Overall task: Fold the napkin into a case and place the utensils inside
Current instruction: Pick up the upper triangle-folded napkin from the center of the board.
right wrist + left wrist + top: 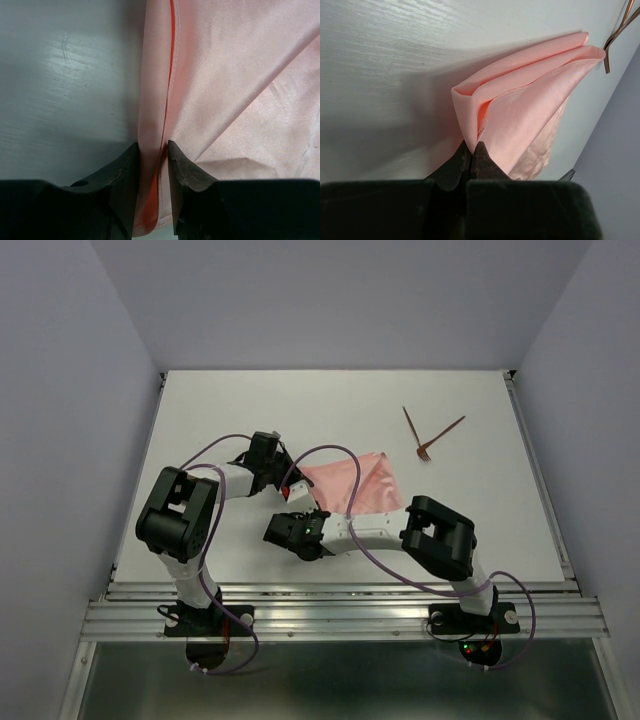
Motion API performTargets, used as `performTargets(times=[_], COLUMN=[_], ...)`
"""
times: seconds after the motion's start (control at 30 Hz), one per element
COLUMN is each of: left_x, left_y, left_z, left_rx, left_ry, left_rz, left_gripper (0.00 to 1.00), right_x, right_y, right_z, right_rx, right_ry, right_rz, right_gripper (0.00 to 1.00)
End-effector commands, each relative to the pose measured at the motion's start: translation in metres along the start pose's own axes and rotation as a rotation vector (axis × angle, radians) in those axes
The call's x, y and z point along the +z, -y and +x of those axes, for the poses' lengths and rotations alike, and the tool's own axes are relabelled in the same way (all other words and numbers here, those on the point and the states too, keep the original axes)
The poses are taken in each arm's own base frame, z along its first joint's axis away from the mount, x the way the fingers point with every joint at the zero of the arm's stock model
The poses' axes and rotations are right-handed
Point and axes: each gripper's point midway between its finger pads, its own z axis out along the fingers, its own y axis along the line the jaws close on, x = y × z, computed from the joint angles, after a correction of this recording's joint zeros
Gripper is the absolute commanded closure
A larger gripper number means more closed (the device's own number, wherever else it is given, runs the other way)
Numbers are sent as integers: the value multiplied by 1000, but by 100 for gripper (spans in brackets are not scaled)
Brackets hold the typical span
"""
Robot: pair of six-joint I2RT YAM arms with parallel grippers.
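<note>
Top external view: the salmon-pink napkin (355,485) lies folded on the white table (200,420), in front of both arms. The left gripper (283,472) meets its left corner and the right gripper (318,518) meets its near edge. The utensils (413,428), two thin reddish-brown sticks, lie crossed on the table beyond the napkin and to its right, apart from it.

In the left wrist view the left gripper (471,150) is clenched tight on a folded corner of the napkin (530,95). The layers fan away from the pinch, and the utensils (615,35) show past the far corner.

In the right wrist view the right gripper (153,155) straddles the doubled edge of the napkin (235,75). The cloth runs between the jaws and touches both fingers (182,172). Whether they pinch it firmly I cannot tell.
</note>
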Motion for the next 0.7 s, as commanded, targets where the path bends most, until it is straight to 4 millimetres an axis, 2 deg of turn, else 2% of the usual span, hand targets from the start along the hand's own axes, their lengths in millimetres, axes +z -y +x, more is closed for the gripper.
performTargets(times=[0.0,0.33,0.53,0.67], left_x=[-12,-12,-12,-12], left_y=[24,25,27,29], left_z=[-10,-10,-9,-7], left_rx=[35,43,71,86], left_ry=[42,42,36,24], left_rz=[53,55,69,81], left_gripper=[100,100,100,73], right_x=[0,-1,-1,-4], right_y=[7,9,8,7], right_z=[0,-2,-3,-8], right_rx=[0,7,3,12], right_ry=[21,29,29,39], right_rz=[56,63,61,46], right_gripper=[66,69,57,56])
